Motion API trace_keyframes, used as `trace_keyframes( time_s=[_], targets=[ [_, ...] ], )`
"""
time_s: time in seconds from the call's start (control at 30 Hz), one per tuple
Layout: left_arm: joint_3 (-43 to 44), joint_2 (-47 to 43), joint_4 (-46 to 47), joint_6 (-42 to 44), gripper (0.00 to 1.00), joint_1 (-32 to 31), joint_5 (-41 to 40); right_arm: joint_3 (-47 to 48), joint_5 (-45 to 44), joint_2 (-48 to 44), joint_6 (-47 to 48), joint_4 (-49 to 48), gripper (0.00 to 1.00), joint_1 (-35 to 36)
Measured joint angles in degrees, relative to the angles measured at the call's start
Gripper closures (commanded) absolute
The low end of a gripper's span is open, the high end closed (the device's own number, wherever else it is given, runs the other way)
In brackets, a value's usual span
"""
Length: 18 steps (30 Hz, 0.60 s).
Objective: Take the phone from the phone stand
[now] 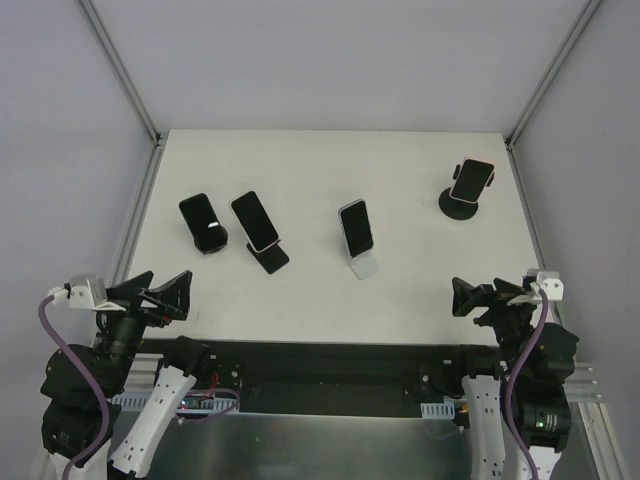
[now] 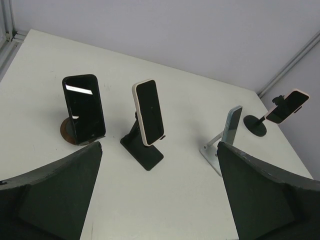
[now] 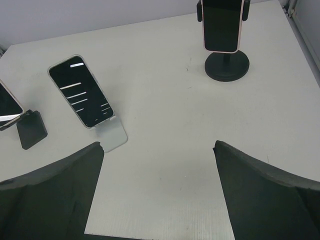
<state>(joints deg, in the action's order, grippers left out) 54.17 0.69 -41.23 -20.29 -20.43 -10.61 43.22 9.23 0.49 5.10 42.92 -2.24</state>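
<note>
Phones (image 1: 355,227) on stands (image 1: 364,266), well beyond left fingers (image 1: 176,285) and right fingers (image 1: 463,297), both pairs wide apart, empty.

The white table (image 1: 300,295) carries four stands, all well apart from its near edge. Toward the left edge sits a round dark-based stand (image 1: 212,246), with a black flat-footed stand (image 1: 272,261) just beside it on the side of the table's middle. A silver stand (image 1: 365,267) with a flat plate foot rests near the centre of the table, and a black pedestal stand (image 1: 460,208) with a round disc foot stands apart from the other three, close to the far right corner.
</note>
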Motion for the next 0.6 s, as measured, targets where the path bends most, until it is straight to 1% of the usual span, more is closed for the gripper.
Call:
trace_keyframes(
  time_s=[0.2, 0.4, 0.53, 0.6],
  targets=[
    [-1.36, 0.0, -0.07, -0.59, 0.01, 0.0, 0.59, 0.0, -0.87, 0.0, -0.7, 0.94, 0.04, 0.0],
    [-3.72, 0.61, -0.04, -2.99, 0.01, 0.0, 2.8, 0.37, -0.22, 0.28, -1.53, 3.02, 0.04, 0.0],
    [-5.84, 2.84, -0.2, -4.5, 0.01, 0.0, 4.24, 0.85, 1.42, 3.82, -1.64, 3.39, 0.04, -0.02],
    [-6.23, 4.83, -0.24, -5.16, 0.01, 0.0, 4.57, 0.94, 3.65, 6.95, -1.33, 3.26, 0.04, -0.02]
  ],
)
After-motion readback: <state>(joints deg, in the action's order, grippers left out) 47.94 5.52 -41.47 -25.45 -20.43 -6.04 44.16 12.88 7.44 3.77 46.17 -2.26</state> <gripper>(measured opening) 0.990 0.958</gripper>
